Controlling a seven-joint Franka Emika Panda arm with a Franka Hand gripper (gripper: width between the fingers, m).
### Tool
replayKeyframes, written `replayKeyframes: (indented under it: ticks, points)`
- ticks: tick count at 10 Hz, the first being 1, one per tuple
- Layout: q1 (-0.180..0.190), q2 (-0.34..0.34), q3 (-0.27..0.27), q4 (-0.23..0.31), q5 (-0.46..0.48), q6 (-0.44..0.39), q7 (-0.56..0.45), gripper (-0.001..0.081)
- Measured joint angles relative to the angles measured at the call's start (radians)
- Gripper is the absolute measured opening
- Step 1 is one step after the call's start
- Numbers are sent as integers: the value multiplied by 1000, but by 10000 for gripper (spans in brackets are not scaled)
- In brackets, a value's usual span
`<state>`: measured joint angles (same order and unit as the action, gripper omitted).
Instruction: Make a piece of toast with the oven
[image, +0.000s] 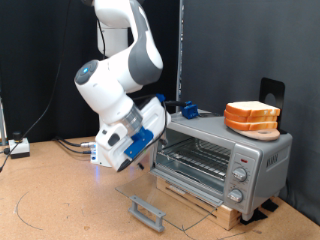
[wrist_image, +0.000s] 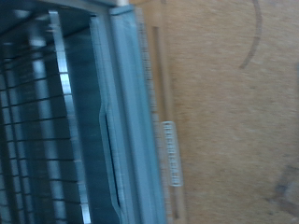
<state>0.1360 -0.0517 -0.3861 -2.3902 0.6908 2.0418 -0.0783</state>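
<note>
The silver-grey oven (image: 262, 157) stands on a wooden board at the exterior view's right. Its glass door (image: 165, 192) is swung down flat, with the grey bar handle (image: 148, 211) nearest the camera. The wire rack (image: 195, 153) inside looks bare. My gripper (image: 147, 164) hangs at the left front corner of the oven's opening, just above the lowered door; its fingers are hard to make out. The wrist view is blurred and shows the wire rack (wrist_image: 37, 121) and a metal edge of the oven (wrist_image: 126, 112), with no fingers. The bread slices are in view on the oven's roof.
A thick stack of bread slices (image: 252, 118) lies on the oven's roof. Round knobs (image: 240, 172) line the oven's right panel. A blue object (image: 186, 108) sits on the oven's roof, at its back left. Cables (image: 70, 146) and a small white box (image: 18, 148) lie at the left on the brown table (wrist_image: 224, 112).
</note>
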Motion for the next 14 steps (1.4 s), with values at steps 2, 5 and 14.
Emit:
replayKeyframes:
  ticks: [2, 5, 14]
  points:
    - [2, -65, 16, -4, -17, -10, 22, 807]
    - [3, -134, 55, -36, -98, 29, 110, 807]
    - [55, -202, 78, 57, 107, -363, -421, 807]
